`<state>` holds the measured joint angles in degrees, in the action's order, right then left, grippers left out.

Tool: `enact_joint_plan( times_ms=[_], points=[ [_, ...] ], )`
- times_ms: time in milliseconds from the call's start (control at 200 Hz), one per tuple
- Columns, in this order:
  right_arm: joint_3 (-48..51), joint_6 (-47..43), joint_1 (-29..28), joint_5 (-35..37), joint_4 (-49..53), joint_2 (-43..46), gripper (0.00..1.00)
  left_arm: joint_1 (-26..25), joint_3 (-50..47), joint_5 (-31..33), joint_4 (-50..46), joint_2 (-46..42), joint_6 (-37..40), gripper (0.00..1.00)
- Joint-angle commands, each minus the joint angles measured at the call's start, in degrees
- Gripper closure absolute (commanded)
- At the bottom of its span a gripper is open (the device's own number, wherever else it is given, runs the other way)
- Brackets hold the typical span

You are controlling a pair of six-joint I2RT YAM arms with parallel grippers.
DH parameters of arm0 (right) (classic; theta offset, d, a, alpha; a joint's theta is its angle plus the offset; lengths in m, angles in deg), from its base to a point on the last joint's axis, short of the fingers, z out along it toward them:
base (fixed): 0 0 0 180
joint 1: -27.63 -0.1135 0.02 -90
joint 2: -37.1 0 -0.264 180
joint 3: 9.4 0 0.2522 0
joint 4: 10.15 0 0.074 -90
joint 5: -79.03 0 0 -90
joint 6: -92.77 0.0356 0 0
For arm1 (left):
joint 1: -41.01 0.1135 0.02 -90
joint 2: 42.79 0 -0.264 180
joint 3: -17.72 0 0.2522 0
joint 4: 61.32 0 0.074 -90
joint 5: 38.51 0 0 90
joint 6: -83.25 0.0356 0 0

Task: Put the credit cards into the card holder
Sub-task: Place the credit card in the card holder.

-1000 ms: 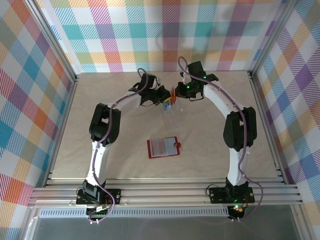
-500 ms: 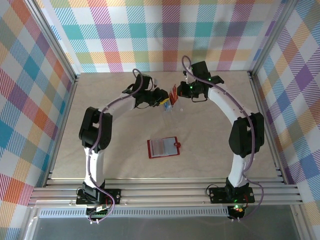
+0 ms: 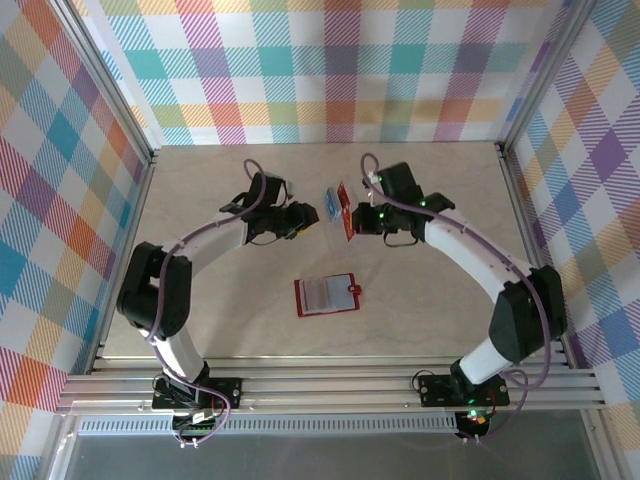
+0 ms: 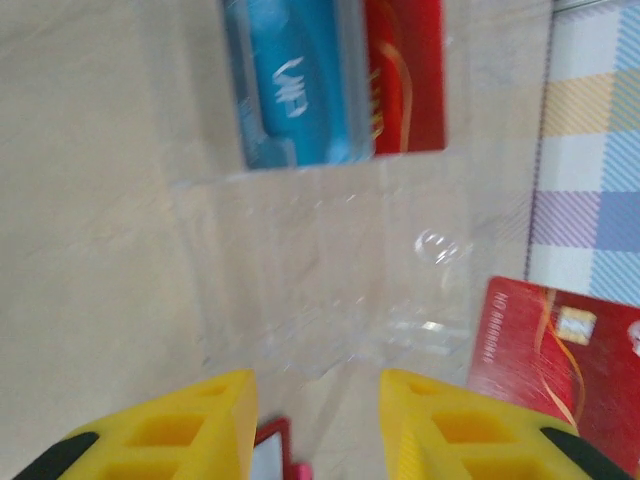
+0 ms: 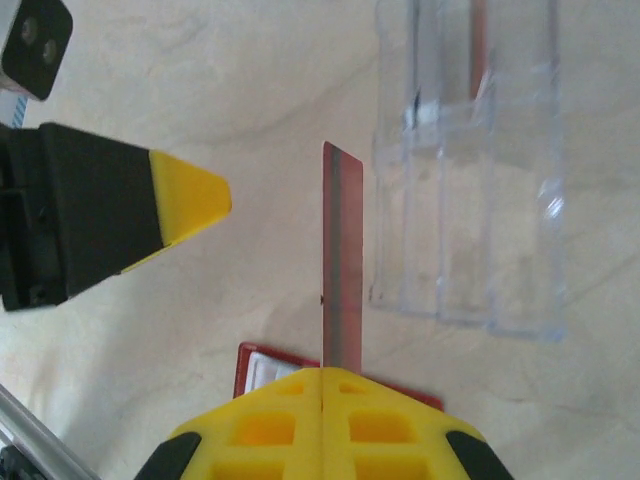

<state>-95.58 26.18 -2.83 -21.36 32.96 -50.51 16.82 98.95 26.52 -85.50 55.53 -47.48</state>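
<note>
The right gripper (image 5: 323, 385), clamped on a red card (image 5: 336, 250) apparently by one end only, may let it pivot before reaching the open wallet (image 3: 326, 295) at centre frame; the left gripper (image 4: 318, 400) stands wide, empty.

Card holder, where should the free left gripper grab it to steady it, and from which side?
The card holder lies open and flat, slots up, so only its thin rim offers a pinch. Probably take the left red border from above: it lies nearest the left gripper and leaves the slots free.
</note>
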Motion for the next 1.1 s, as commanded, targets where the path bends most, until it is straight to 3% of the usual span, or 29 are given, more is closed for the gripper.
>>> enact_joint_plan(
  times_ms=[0, 400, 1095],
  points=[
    [5.21, 2.9, -3.42, 3.61, -3.18, 4.14, 1.0, 0.21, -6.02, 3.23, -0.95, -4.62, 1.36, 0.62],
    [20.18, 11.39, -16.39, 10.48, -9.47, 8.63, 1.0, -4.81, -20.81, 5.4, 2.5, -12.78, 2.7, 0.62],
    [23.2, 16.37, -18.45, 9.66, -15.8, 2.3, 1.0, -6.66, -21.41, 2.54, 5.4, -4.29, 2.65, 0.68]
  ],
)
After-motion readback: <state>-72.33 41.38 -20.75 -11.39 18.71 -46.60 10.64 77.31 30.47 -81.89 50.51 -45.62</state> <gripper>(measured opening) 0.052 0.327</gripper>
